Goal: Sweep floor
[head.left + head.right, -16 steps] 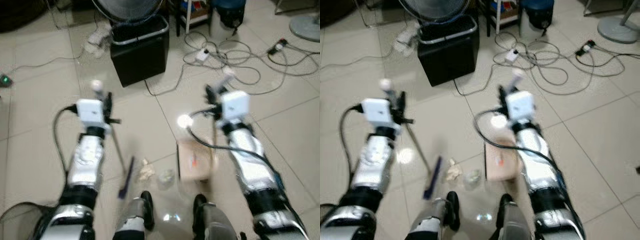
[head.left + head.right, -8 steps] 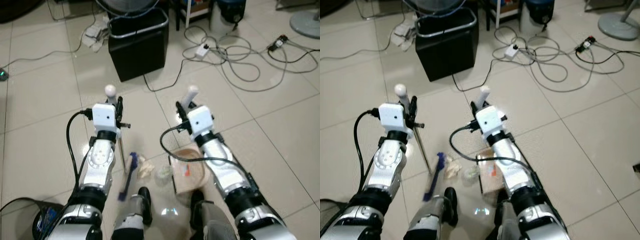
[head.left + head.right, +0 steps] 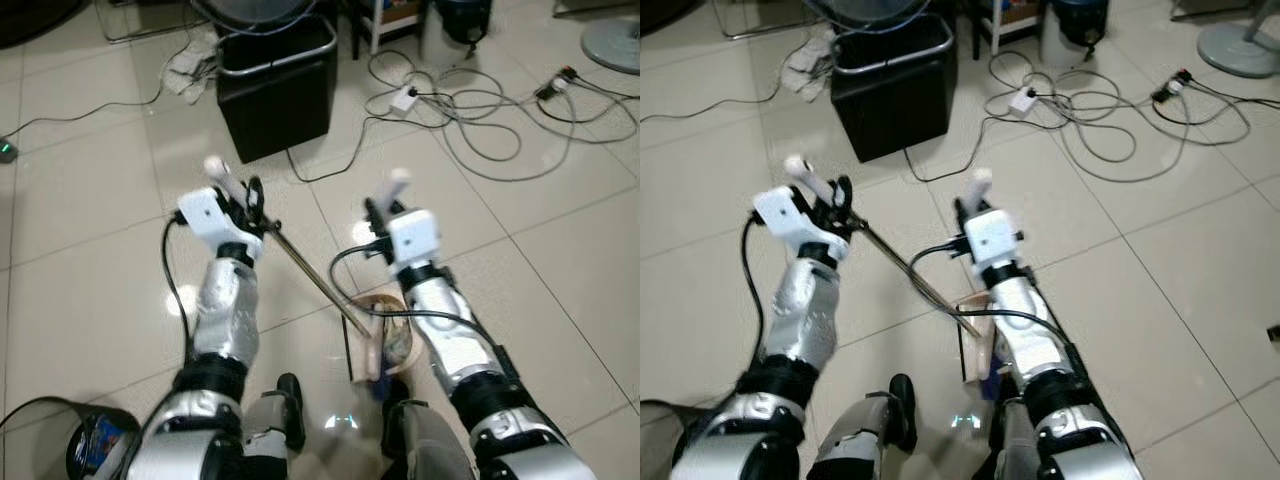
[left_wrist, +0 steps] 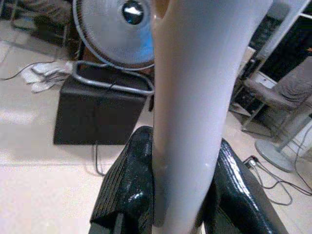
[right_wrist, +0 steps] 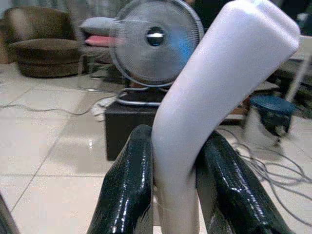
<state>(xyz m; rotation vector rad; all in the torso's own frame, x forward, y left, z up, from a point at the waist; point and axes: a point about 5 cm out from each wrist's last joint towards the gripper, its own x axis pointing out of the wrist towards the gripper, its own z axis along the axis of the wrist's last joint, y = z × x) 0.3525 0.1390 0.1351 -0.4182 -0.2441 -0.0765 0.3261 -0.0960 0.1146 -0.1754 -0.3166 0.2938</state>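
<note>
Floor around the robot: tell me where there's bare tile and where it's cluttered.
Bare tile lies left of the left pincer, below the black bin, and on the right, below the cable tangle. Crowded: between the arms, where the broom stick slants to the dustpan near the right pincer.

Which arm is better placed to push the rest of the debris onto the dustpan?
Probably the left: the left gripper holds the broom handle, whose head reaches the dustpan. The right gripper only steadies the dustpan handle.
</note>
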